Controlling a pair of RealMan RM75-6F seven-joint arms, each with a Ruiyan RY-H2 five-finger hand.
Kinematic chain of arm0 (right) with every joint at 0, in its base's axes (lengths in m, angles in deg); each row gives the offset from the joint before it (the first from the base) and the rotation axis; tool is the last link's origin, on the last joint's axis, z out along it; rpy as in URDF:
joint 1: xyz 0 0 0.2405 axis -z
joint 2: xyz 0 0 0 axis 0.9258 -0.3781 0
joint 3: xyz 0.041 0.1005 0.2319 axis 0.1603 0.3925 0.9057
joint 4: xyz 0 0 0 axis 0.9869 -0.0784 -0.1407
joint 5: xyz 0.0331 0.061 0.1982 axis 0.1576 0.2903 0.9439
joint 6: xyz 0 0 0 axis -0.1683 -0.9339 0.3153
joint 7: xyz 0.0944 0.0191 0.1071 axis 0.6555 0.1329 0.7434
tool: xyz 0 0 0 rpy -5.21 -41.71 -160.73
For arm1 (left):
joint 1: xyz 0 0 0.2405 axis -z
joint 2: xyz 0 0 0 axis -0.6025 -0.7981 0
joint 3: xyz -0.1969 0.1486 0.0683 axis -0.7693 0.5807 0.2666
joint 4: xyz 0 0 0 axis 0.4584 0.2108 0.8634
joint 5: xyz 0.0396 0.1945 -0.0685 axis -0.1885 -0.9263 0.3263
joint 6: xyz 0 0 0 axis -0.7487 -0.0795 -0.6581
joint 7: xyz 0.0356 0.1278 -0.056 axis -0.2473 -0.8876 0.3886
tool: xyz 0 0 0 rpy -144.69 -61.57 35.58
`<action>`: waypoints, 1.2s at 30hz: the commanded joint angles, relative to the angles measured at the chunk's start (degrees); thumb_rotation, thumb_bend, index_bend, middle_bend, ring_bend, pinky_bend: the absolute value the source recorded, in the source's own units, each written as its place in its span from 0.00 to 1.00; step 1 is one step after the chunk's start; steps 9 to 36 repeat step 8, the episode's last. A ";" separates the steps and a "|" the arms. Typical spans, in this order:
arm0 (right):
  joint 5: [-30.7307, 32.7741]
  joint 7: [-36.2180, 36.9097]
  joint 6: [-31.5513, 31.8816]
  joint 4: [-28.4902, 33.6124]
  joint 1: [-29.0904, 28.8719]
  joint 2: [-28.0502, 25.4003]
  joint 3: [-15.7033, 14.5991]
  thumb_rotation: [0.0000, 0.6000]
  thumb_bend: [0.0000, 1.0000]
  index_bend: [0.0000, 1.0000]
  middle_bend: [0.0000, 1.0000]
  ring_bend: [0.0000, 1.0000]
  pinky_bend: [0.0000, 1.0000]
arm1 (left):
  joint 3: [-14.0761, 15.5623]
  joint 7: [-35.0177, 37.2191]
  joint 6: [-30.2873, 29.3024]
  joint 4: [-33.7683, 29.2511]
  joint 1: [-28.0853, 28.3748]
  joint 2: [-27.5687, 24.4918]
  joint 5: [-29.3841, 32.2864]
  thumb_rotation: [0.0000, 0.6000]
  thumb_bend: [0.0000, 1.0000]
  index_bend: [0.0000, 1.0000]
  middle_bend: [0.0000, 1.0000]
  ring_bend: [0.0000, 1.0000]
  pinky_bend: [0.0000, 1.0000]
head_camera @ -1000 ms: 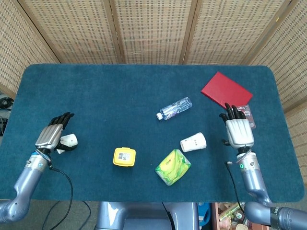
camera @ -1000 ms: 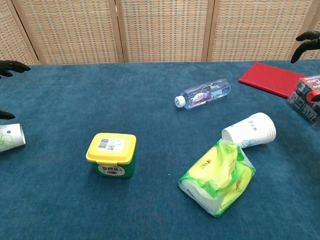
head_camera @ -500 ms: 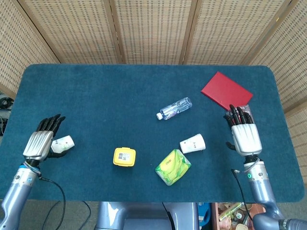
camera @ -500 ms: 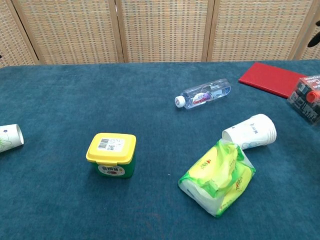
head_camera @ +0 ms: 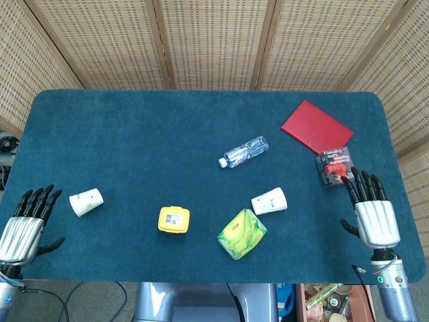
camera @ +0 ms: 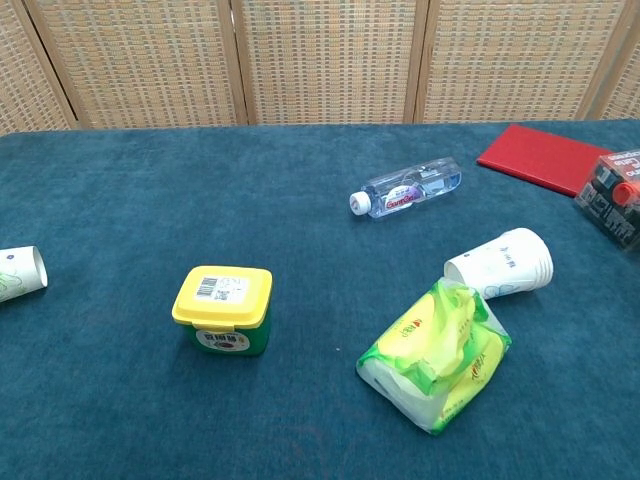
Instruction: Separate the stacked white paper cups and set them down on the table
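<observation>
One white paper cup lies on its side at the table's left. A second white cup lies on its side right of centre, beside the green packet. My left hand hovers at the front left corner, fingers spread and holding nothing, well apart from the left cup. At the front right edge my right hand is likewise spread and holds nothing. Neither hand shows in the chest view.
On the blue table lie a clear water bottle, a yellow-lidded tub, a green tissue packet, a red book and a small dark box near my right hand.
Both hands drew back toward the front edge. The left hand let go of the left cup, which now lies alone. The right hand moved off the dark box.
</observation>
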 commanded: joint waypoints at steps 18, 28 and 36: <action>-2.65 4.82 1.68 -5.02 4.21 0.97 -0.20 1.00 0.10 0.14 0.00 0.00 0.13 | -1.54 2.67 -1.88 5.91 -3.37 2.31 -1.61 1.00 0.19 0.00 0.00 0.00 0.00; -2.65 4.82 1.68 -5.02 4.21 0.97 -0.20 1.00 0.10 0.14 0.00 0.00 0.13 | -1.54 2.67 -1.88 5.91 -3.37 2.31 -1.61 1.00 0.19 0.00 0.00 0.00 0.00; -2.65 4.82 1.68 -5.02 4.21 0.97 -0.20 1.00 0.10 0.14 0.00 0.00 0.13 | -1.54 2.67 -1.88 5.91 -3.37 2.31 -1.61 1.00 0.19 0.00 0.00 0.00 0.00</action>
